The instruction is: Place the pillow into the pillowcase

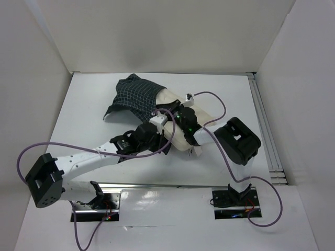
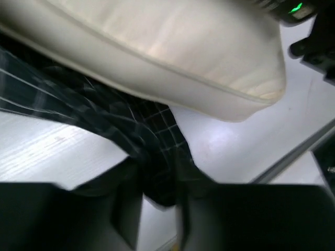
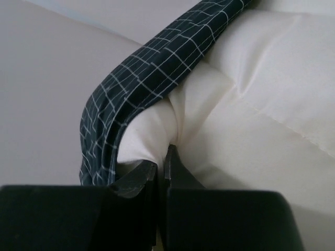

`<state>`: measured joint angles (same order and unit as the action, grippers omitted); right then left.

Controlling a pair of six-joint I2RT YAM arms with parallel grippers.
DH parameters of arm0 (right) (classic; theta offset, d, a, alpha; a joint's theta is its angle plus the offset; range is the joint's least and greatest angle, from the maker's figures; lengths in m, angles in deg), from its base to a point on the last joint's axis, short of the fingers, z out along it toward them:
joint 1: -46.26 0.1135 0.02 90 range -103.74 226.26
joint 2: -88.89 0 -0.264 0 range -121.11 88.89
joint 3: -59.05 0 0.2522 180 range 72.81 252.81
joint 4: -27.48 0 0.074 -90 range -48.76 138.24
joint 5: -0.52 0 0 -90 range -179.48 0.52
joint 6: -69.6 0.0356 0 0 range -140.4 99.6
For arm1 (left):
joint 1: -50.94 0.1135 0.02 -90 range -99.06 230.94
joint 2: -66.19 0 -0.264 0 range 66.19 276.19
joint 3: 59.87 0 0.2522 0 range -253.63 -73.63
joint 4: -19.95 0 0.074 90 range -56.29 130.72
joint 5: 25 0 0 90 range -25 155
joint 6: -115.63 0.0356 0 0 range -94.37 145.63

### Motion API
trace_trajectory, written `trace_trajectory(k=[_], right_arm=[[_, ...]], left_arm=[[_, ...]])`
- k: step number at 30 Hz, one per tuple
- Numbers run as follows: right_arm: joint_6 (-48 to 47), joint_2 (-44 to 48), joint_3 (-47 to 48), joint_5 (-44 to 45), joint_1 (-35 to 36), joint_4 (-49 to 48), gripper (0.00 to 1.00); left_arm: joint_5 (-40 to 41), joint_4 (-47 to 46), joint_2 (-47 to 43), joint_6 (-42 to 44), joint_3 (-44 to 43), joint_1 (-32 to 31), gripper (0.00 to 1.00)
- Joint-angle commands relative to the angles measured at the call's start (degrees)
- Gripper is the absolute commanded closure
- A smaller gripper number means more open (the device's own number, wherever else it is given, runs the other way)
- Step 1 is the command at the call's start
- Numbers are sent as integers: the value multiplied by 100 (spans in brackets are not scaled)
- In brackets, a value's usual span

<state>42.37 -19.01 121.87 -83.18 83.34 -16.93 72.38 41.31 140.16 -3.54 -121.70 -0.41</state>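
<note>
The cream pillow (image 1: 179, 137) lies mid-table with its far end inside the dark checked pillowcase (image 1: 133, 97). My left gripper (image 1: 158, 116) is at the case's open edge, and in the left wrist view it (image 2: 159, 191) is partly open around a dark fold of pillowcase (image 2: 99, 112) below the pillow (image 2: 172, 47). My right gripper (image 1: 177, 114) is over the pillow at the case's mouth. In the right wrist view it (image 3: 163, 159) is shut on a pinched fold of pillow (image 3: 251, 104), with the pillowcase edge (image 3: 152, 63) draped over the pillow's left side.
White walls (image 1: 52, 47) enclose the table on three sides. Metal rails (image 1: 267, 130) run along the right edge. Purple cables (image 1: 215, 102) loop over the table beside both arms. The right arm's elbow (image 1: 238, 138) stands right of the pillow.
</note>
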Motion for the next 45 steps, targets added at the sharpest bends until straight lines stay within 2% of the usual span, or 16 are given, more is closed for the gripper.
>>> trace_trajectory(k=[1, 2, 3, 8, 13, 14, 15, 19, 22, 23, 26, 30, 34, 39, 42, 45], right_arm=[[-246, 759, 8, 908, -17, -925, 100], [-404, 840, -202, 908, 62, -828, 100], [-492, 901, -291, 908, 141, -740, 100], [-1098, 1025, -590, 802, 343, -282, 100], [-1442, 894, -732, 1013, 493, -257, 97], [-1494, 832, -731, 943, 493, -256, 92], [-1730, 832, -679, 890, 493, -317, 77], [-2127, 857, -564, 645, 493, -169, 36], [-2523, 1340, -486, 486, 493, 471, 21], [-2523, 1498, -398, 486, 493, 1335, 13], [-2558, 2017, 155, 1029, 493, 3531, 8], [-2497, 2387, 368, 1575, 256, 4943, 8], [-3548, 2388, 368, 673, 10, 5044, 7], [-6133, 2063, 368, -716, -61, 5149, 7], [-6741, 2062, 429, -727, -121, 5316, 3], [-7084, 2001, 429, -841, -174, 5316, 0]], left_arm=[[-580, 733, -112, -379, -122, -296, 57], [-501, 865, -111, -440, -280, -296, 6], [-431, 1006, -164, -441, -334, -296, 0], [192, 1673, -743, -441, -886, -296, 0], [1335, 2430, -1358, -783, -1248, -296, 0], [1424, 2544, -1359, -783, -1353, -296, 0], [1625, 2797, -1412, -905, -1493, -296, 0], [2021, 2949, -1465, -1029, -1556, -296, 0], [2259, 3002, -1193, -1029, -1792, -95, 3], [2259, 3002, -1088, -1029, -1863, -7, 5], [1856, 2687, -526, -652, -2144, 624, 9], [1135, 2205, 493, -204, -2670, 1626, 16], [950, 2035, 1723, 577, -3582, 1804, 16], [687, 2413, 3183, 1272, -4806, 1857, 16], [1203, 2763, 3807, 1335, -5404, 1857, 17], [1127, 2958, 4265, 1475, -5757, 1910, 18]])
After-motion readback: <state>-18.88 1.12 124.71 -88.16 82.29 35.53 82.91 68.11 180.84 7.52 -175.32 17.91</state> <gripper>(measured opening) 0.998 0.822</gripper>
